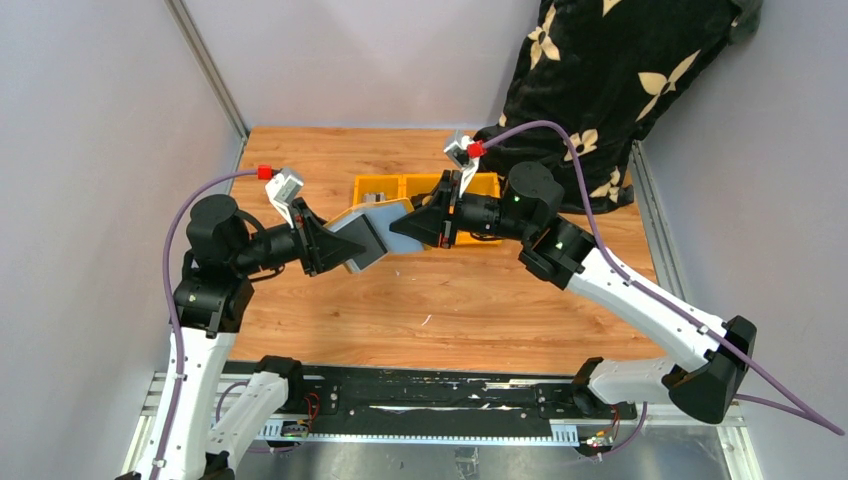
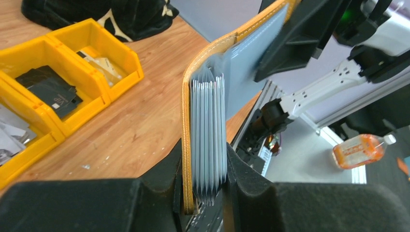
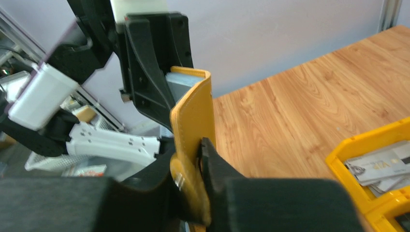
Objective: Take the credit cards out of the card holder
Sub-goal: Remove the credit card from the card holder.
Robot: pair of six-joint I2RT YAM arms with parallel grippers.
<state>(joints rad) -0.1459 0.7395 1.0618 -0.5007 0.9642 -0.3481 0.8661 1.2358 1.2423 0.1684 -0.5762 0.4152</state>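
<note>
Top view: you've got the card holder [image 1: 372, 238] up off the table [image 1: 450, 300], strung between both arms and opened out, grey lining toward the camera. Left gripper [image 1: 340, 248] is clamped on its left half, right gripper [image 1: 418, 225] on its right half. Yellow bins [image 1: 385, 184] sit just behind it. Black floral cloth [image 1: 600, 70] hangs at the far right corner.

Left wrist: your left fingers [image 2: 162, 176] are closed on one half of the holder. The tan cover lies against one finger, and the stack of credit cards [image 2: 208, 130] sits edge-on against the other. The cards are in their grey pockets, none pulled out. The other half bends off to the upper right into the right gripper. Loose black cards lie in one bin on the left. An orange bottle [image 2: 360, 150] sits off the table, lower right.

Right wrist: your right fingers [image 3: 215, 164] pinch the tan flap, upright and edge-on, touching both faces. Grey card edges show at the holder's far end, right against the left gripper. The bin at right holds loose pale cards or papers; can't tell which.
</note>
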